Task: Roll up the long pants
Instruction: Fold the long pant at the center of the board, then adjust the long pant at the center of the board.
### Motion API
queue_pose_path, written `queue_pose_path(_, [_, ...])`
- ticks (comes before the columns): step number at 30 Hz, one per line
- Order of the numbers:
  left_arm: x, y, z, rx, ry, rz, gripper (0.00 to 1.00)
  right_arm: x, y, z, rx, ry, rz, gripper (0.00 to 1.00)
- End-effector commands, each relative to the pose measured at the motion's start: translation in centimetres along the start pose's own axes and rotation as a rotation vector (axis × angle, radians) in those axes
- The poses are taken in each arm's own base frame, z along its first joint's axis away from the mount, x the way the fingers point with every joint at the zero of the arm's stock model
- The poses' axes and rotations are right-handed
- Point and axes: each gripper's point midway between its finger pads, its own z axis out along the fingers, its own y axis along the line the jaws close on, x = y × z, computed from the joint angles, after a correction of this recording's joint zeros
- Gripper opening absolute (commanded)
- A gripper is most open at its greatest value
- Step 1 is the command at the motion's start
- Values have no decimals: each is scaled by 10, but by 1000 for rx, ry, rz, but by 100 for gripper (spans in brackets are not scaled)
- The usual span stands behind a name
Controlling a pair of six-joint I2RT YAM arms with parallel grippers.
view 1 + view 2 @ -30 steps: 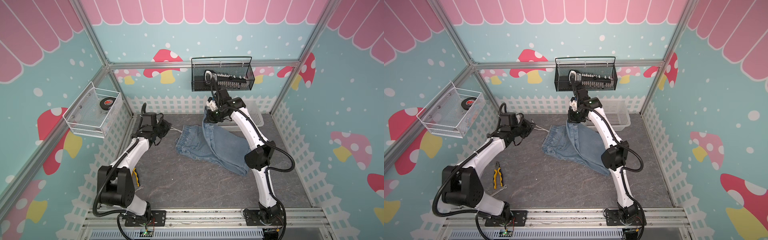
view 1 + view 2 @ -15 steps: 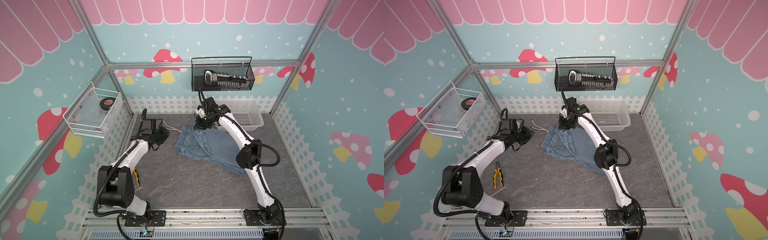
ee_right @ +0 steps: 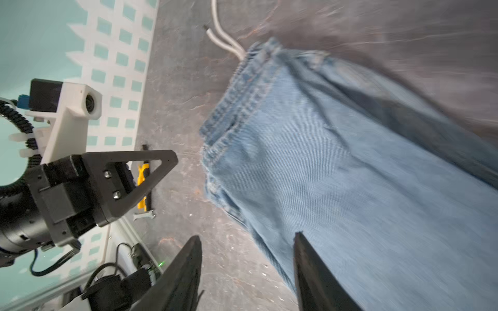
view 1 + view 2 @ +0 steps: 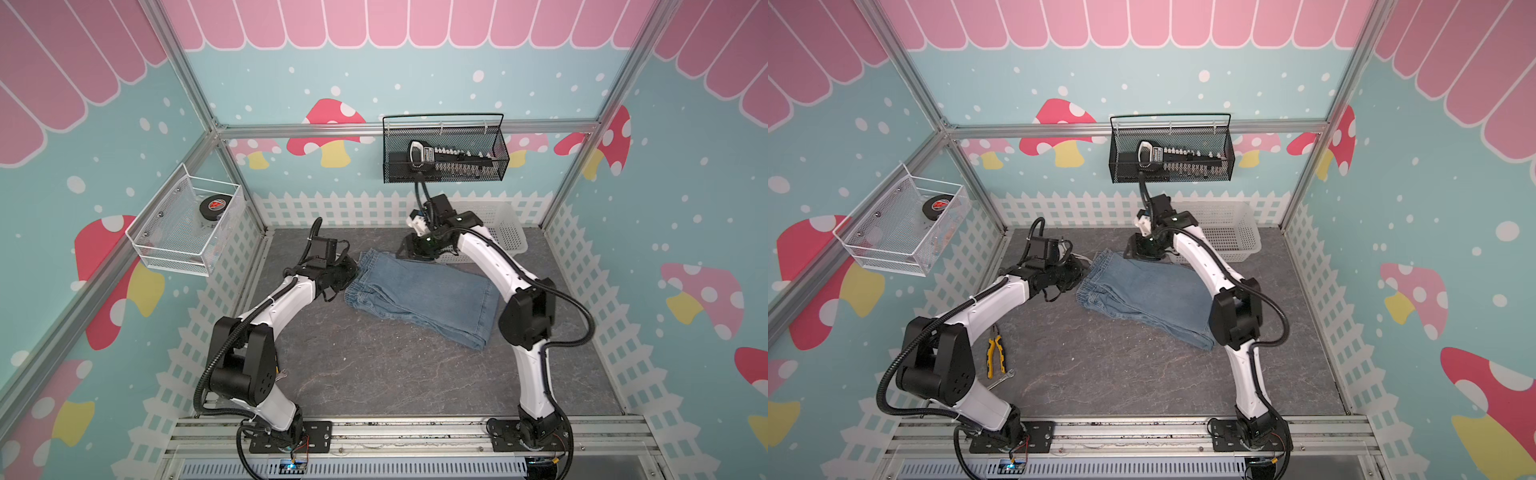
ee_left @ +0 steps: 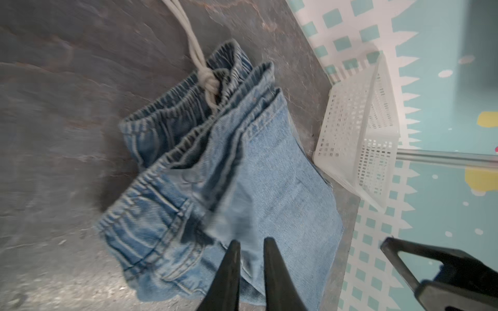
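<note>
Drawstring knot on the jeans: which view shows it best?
The left wrist view: the white drawstring knot sits sharp at the jeans' waistband. The right wrist view shows only loose cord ends, blurred. In both top views the knot is hidden or too small to tell.

The folded light blue denim long pants (image 4: 419, 297) lie mid-frame on the grey stone-patterned tabletop (image 4: 374, 374); the white perforated plastic basket (image 4: 505, 232) sits behind, apparently just beside them.

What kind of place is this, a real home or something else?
Probably a robot test cell, not a home: printed mushroom walls on an aluminium frame, two arms bolted to a rail, and jeans on a slate-look table.
</note>
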Motion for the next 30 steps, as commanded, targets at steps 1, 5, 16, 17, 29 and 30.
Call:
queue_pose_path(1, [3,-24,18,16,-8,28,19,25,-68,-45,183,-64,28,51])
queue_pose_path(5, [20,-49,51,40,47,59,19,92,-139,-55,346,28,111,47])
queue_pose_path(16, [57,8,138,-137,154,14,17,170,-192,6,395,311,175,5])
queue_pose_path(17, [58,17,141,-166,162,20,17,180,-190,11,387,329,185,3])
queue_pose_path(29, [39,54,168,-306,204,112,17,262,-64,97,250,459,68,0])
queue_pose_path(30, [36,50,170,-299,204,123,17,264,-56,108,240,468,58,0])
